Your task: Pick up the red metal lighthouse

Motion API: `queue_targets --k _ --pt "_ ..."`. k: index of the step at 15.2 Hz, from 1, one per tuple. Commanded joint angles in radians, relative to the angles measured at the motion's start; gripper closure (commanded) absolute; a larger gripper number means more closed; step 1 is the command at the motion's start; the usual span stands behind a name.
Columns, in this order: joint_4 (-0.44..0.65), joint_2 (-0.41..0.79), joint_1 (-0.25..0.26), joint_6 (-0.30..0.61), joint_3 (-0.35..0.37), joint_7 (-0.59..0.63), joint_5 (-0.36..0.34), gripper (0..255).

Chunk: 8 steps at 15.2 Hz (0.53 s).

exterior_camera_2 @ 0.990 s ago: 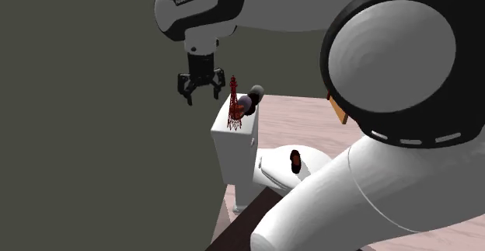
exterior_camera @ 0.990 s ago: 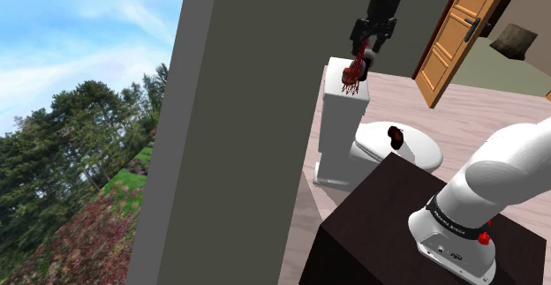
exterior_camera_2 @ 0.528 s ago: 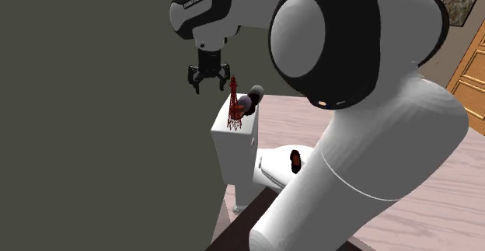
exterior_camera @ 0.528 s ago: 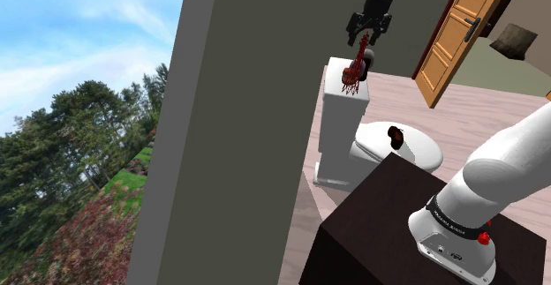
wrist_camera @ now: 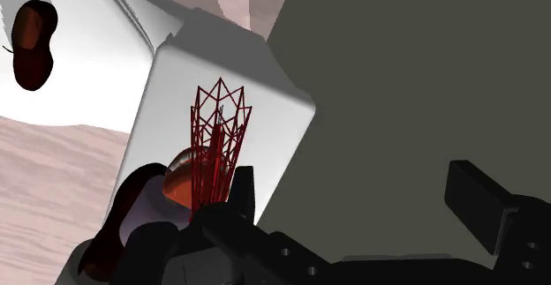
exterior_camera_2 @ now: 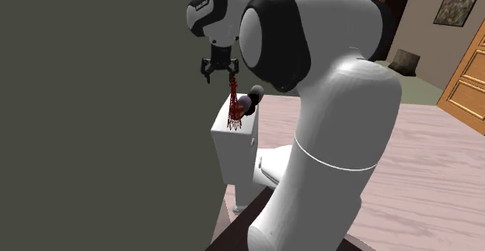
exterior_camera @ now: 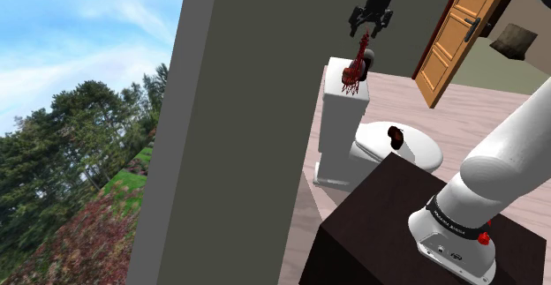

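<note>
The lighthouse [exterior_camera: 353, 67], a thin red wire-lattice tower, stands upright on the lid of the toilet tank [exterior_camera: 340, 107], right by the grey wall [exterior_camera: 247, 107]. Its wide foot rests on the lid & the narrow tip points up, so coming in from above makes sense: the tip is the part clear of clutter. A dark rounded thing [exterior_camera_2: 250, 100] sits just beside it on the tank, touching or nearly so; can't tell which. A small dark object [exterior_camera: 396, 136] lies on the toilet lid [exterior_camera: 419, 153], well apart.

The gripper [exterior_camera_2: 220, 72] hangs above the tip but off to the wall side, pointing down, not yet lined up to slide over the lighthouse w/o bumping its neighbour. The jaws are spread wide w/ nothing held. In the wrist view the lighthouse [wrist_camera: 216, 146] shows close by one finger [wrist_camera: 240, 191], not centred in the gap; the other finger [wrist_camera: 477, 195] is well off toward the wall side. No contact is visible.

Judgement: grasp not yet made. It prob. needs a small sideways shift to centre, then descent & closing. The thin lattice could tip if caught off-centre.
</note>
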Motion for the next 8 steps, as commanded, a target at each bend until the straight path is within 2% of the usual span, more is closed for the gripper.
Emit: queue_targets --k 1,8 --pt "0.066 0.061 -0.017 0.01 -0.019 -0.002 0.022 0" --pt "0.297 0.257 -0.094 0.016 -0.073 -0.009 0.113 0"
